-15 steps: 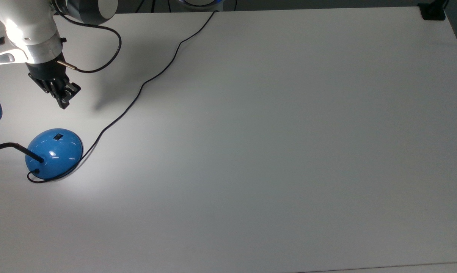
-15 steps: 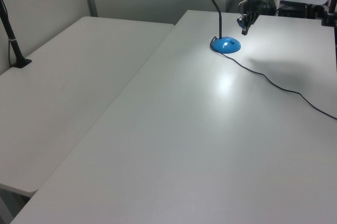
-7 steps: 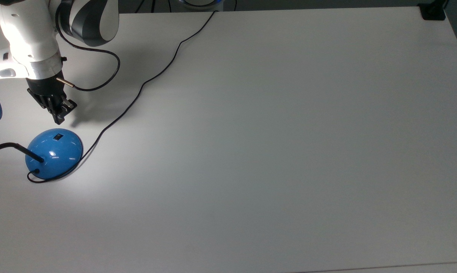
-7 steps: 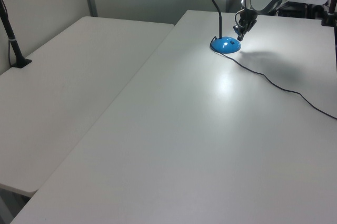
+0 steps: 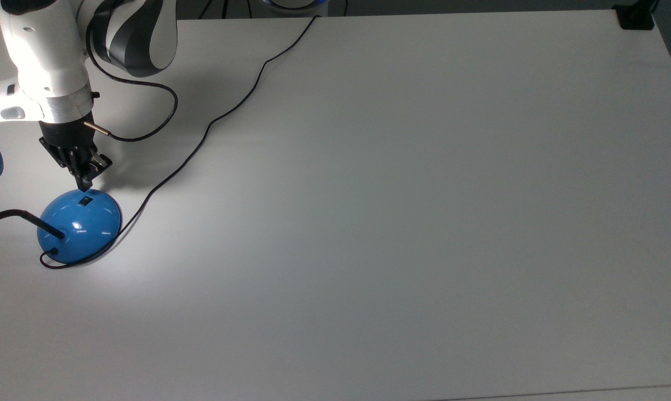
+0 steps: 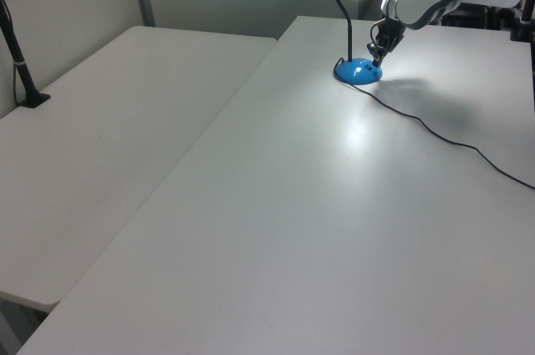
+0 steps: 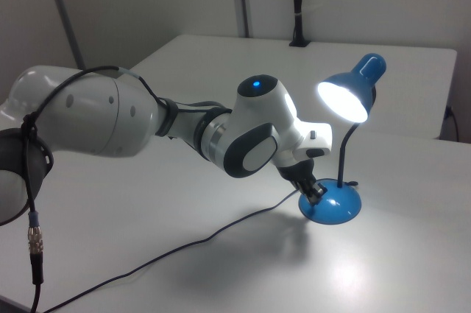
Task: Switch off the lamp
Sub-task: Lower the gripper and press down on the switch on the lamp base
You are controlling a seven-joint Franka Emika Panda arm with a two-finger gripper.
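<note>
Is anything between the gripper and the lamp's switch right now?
Nothing visible. The gripper hangs just above the switch on the lamp base; the cord runs off to the top view's right, clear of the path.

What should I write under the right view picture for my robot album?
A Franka arm's gripper reaches the blue base of a desk lamp that shines on a white table.

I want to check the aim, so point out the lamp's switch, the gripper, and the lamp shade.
switch (image 5: 84,201), top view, on the black rocker.
gripper (image 5: 84,184), top view, at the fingertips.
lamp shade (image 7: 352,92), right view, on the blue shell.
</note>
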